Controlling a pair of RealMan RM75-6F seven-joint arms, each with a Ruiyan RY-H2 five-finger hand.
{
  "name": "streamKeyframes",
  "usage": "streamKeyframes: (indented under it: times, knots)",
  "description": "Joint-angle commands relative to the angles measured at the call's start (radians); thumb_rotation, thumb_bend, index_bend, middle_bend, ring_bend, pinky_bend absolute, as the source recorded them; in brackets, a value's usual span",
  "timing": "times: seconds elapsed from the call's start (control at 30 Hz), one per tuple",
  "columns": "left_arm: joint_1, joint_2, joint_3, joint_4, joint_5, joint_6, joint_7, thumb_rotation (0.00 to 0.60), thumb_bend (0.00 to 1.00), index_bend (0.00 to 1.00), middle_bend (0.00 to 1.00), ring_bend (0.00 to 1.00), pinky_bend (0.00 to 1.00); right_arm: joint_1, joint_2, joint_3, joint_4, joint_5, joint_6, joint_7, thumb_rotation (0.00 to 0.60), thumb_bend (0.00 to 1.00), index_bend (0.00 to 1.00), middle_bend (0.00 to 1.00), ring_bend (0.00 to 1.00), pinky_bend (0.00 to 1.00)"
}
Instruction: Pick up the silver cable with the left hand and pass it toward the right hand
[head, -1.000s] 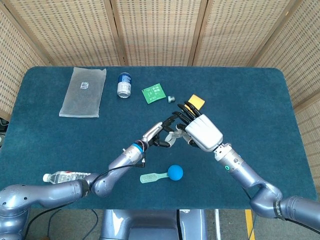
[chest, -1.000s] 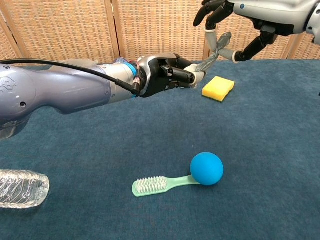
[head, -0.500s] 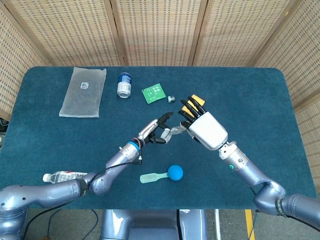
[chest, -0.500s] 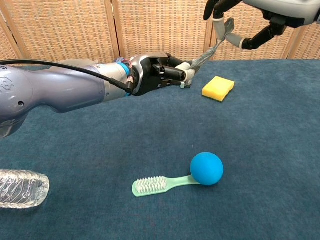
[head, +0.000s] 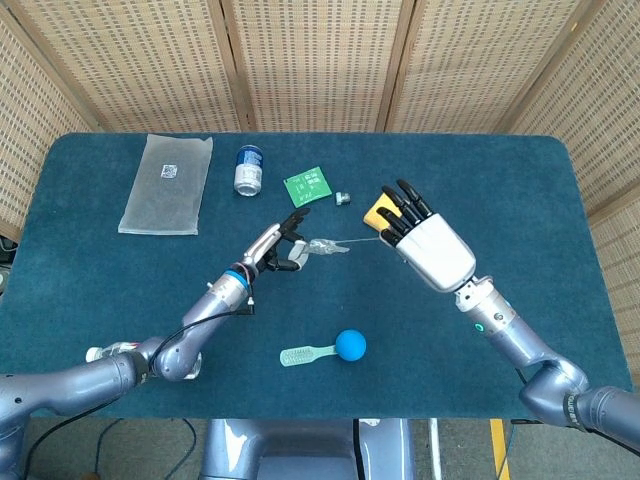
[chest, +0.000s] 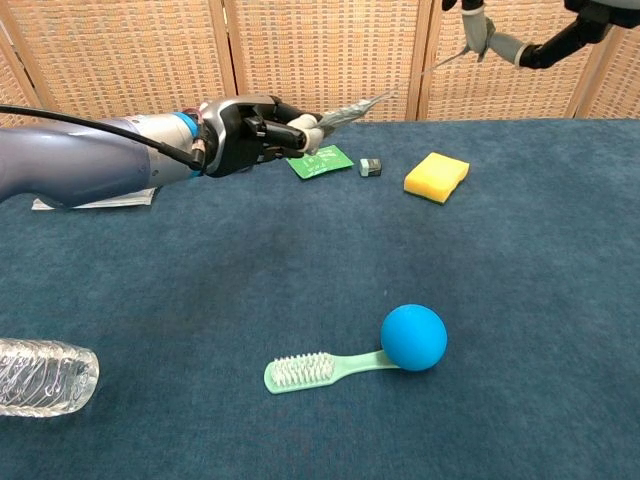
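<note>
Blue-carpeted table (head: 120, 300), wicker screens (head: 310, 60) behind

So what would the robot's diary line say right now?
phase: pulling apart | grey putty-like material: stretched in the air between both | left robot hand: holds one end | right robot hand: holds the other end

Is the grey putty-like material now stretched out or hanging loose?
Stretched out: the grey putty-like material runs in a nearly straight line from the left hand to the right hand, above the table.

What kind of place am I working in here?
Probably a staged test bench, not a home: a blue-carpeted table, woven screens closing it in, and unrelated odds like a sponge, ball and toothbrush.
</note>
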Motion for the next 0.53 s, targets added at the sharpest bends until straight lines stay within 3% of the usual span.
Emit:
streamKeyframes:
  times: [0.03, 0.53]
  knots:
    - [0.023, 0.033, 0.004, 0.004, 0.005, 0.002, -0.008, 0.6, 0.76, 0.89, 0.0, 0.0, 0.0, -0.007, 0.009, 0.003, 0.004, 0.009, 0.006, 0.0, 0.6, 0.66, 0.83, 0.37, 0.07, 0.0]
    - [0.15, 0.27, 0.018, -0.021, 0.071, 0.025, -0.056, 0.6, 0.76, 0.89, 0.0, 0.0, 0.0, -0.055, 0.055, -0.01, 0.007, 0.03, 0.034, -0.012, 0.6, 0.66, 0.83, 0.37, 0.08, 0.0]
